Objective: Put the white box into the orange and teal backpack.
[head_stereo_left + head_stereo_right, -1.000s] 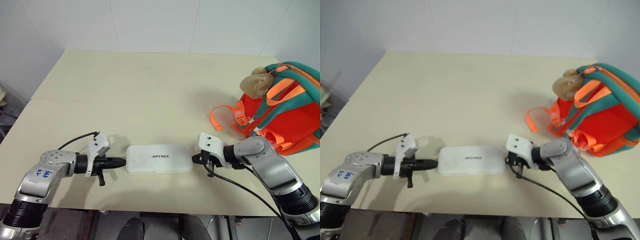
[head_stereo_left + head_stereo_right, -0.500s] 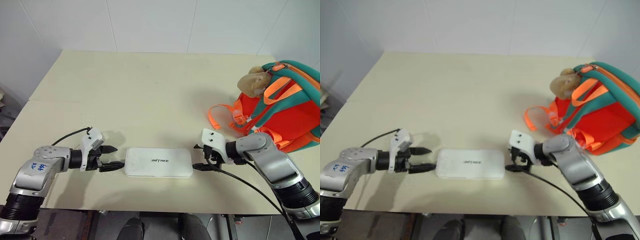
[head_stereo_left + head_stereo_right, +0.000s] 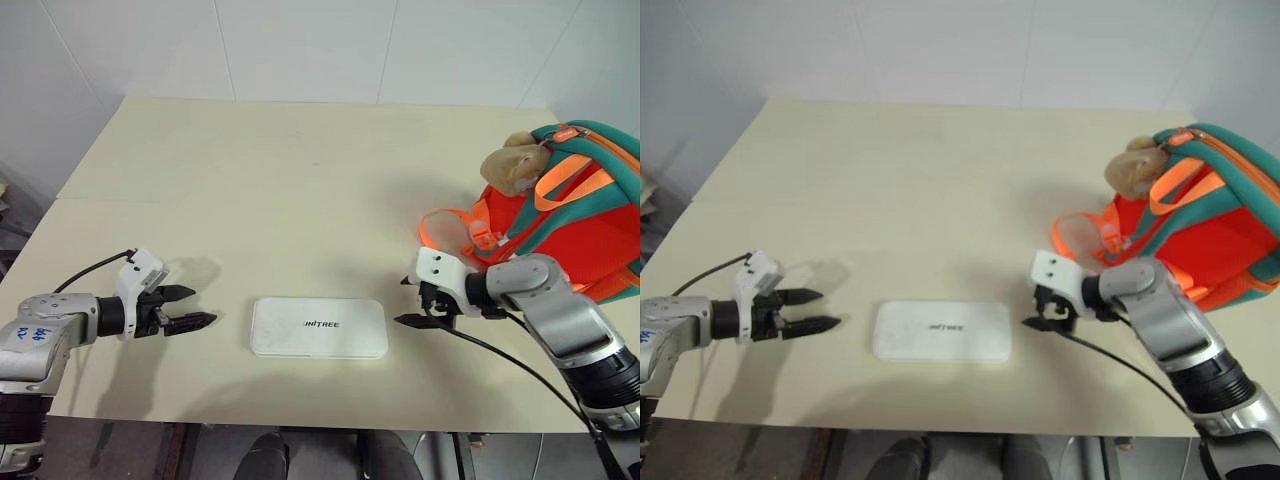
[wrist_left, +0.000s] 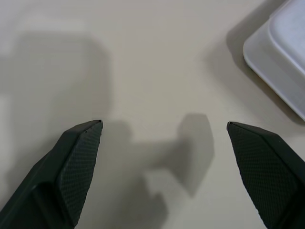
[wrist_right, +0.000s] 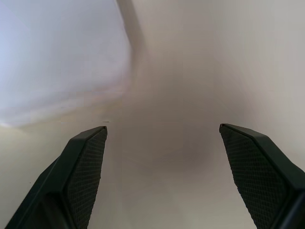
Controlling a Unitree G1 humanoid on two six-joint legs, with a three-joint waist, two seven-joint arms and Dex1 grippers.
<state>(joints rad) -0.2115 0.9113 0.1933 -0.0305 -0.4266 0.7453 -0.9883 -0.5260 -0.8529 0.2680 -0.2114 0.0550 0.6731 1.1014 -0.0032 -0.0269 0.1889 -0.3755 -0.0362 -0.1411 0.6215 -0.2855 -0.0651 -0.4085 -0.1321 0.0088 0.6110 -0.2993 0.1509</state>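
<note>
Box first: the flat white rectangular case with rounded corners point(image 3: 318, 327) lies flat near the front edge of the cream surface point(image 3: 300, 190), held by nothing. Your left gripper point(image 3: 187, 307) and right gripper point(image 3: 408, 301) flank its short ends, fingers spread wide, neither touching it, probably set for a two-sided pinch. The bright orange backpack with teal trim point(image 3: 563, 215) stands well apart at the right, its tan plush toy point(image 3: 512, 163) on top; its loose orange straps point(image 3: 447, 232) lie between case and bag and could snag.

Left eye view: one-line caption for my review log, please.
White box lies flat on the table between two open end effectors, left and right; backpack stands at right.
</note>
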